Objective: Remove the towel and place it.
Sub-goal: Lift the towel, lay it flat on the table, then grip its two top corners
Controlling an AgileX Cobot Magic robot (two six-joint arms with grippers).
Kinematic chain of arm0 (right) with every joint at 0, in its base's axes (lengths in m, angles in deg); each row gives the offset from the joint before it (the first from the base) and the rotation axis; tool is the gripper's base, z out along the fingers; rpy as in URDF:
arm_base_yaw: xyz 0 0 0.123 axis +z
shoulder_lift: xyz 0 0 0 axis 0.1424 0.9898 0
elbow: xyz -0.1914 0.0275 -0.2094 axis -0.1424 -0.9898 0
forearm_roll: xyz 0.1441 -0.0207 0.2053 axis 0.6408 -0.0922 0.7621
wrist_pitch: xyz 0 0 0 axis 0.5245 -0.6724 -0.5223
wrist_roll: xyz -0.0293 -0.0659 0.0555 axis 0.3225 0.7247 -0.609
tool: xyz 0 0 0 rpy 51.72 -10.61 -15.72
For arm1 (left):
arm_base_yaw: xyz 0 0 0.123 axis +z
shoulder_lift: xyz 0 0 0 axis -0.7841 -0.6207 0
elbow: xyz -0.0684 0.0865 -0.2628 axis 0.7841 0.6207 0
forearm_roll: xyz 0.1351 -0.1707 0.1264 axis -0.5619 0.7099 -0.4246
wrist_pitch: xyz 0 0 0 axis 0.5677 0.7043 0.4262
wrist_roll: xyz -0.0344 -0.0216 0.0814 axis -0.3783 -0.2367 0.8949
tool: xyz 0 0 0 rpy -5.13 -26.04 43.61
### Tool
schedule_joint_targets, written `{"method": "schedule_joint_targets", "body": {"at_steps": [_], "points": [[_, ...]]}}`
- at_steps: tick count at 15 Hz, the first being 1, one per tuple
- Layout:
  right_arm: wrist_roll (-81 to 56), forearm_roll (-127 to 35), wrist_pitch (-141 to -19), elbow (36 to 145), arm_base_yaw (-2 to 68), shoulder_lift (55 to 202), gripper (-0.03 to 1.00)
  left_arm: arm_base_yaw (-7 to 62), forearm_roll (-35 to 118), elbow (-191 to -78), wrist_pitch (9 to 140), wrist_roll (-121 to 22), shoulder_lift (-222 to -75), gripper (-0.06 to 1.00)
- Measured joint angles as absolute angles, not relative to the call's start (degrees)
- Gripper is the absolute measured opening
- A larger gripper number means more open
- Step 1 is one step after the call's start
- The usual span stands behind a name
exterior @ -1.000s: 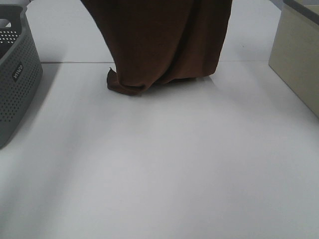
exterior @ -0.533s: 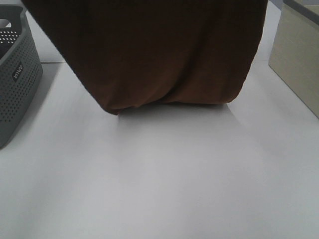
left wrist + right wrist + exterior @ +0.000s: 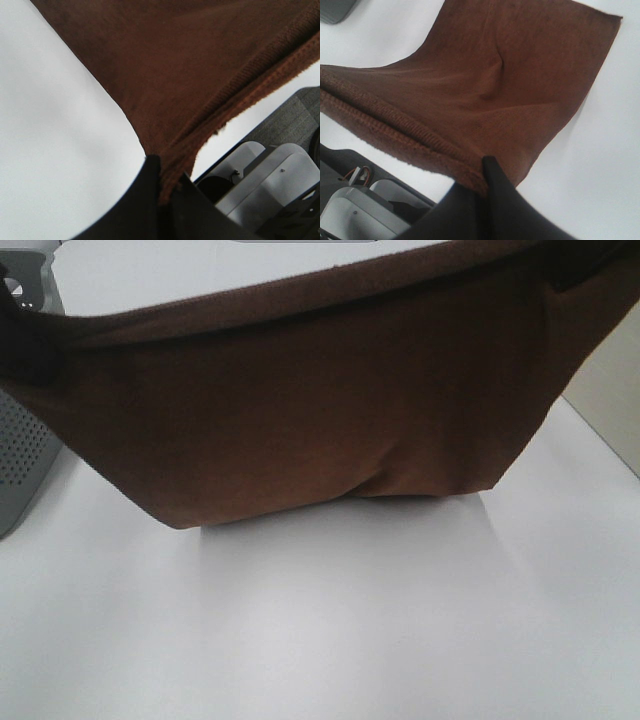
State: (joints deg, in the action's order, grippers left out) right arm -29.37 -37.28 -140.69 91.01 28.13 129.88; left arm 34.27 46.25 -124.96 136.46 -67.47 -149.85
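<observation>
The dark brown towel hangs stretched wide across the exterior high view, its stitched top hem running from left to right. Its lower fold rests on the white table. In the left wrist view my left gripper is shut on a corner of the towel at the hem. My right gripper is shut on the opposite hem corner of the towel. In the exterior high view the fingers of both grippers show at the edges.
A grey perforated basket stands at the table's left edge, partly behind the cloth. A beige box stands at the right edge. White robot base parts show beyond the table.
The towel was already hanging spread out at the back. It is still pulled out wide between both grippers and has come nearer the camera, and its lower fold has slid forward on the table.
</observation>
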Motion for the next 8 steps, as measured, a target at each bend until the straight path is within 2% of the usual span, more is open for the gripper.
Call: {"method": "schedule_joint_targets", "body": {"at_steps": [8], "points": [[-31.26, -31.78, -140.47, 70.96, 28.13, 125.13, 0.01, 34.16, 52.55, -106.17, 136.4, -65.01, -147.1, 0.0]]}}
